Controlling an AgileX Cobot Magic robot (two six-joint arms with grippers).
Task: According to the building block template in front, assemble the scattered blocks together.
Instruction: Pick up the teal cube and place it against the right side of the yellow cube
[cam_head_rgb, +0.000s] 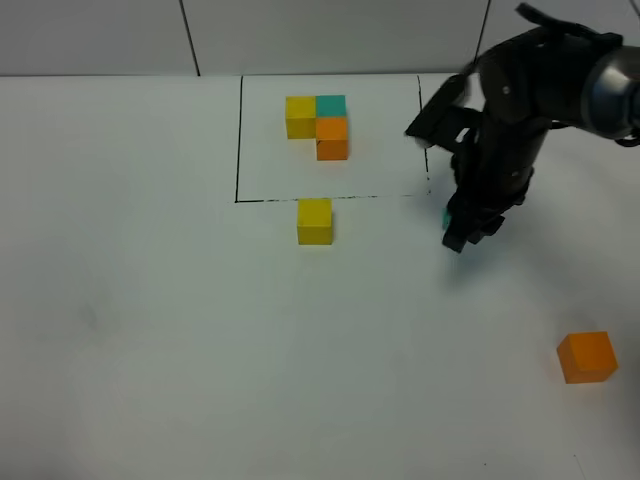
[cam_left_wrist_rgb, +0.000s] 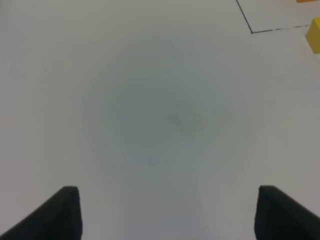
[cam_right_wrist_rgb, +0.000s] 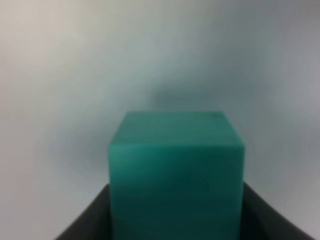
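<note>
The right gripper (cam_head_rgb: 465, 232) is squeezed shut on the teal cube (cam_right_wrist_rgb: 176, 170); the cube sits between its two black fingers (cam_right_wrist_rgb: 95, 226) and fills the close-up view; from up high only a tiny bit of teal shows at the tip, so I cannot tell if the cube touches the table (cam_head_rgb: 150, 330); this gripper hangs just outside the bottom right corner of the black frame (cam_head_rgb: 238, 140). Inside the frame sits the template (cam_head_rgb: 318, 125); yellow and teal are side by side at the back, orange is in front of the teal, and all three touch. The yellow cube (cam_head_rgb: 314, 221) sits alone just in front of the frame's front line; the orange cube (cam_head_rgb: 587, 357) is far off, near the front right of the table. The left gripper (cam_left_wrist_rgb: 167, 212) has its fingers wide apart with nothing between them, over the white table.
</note>
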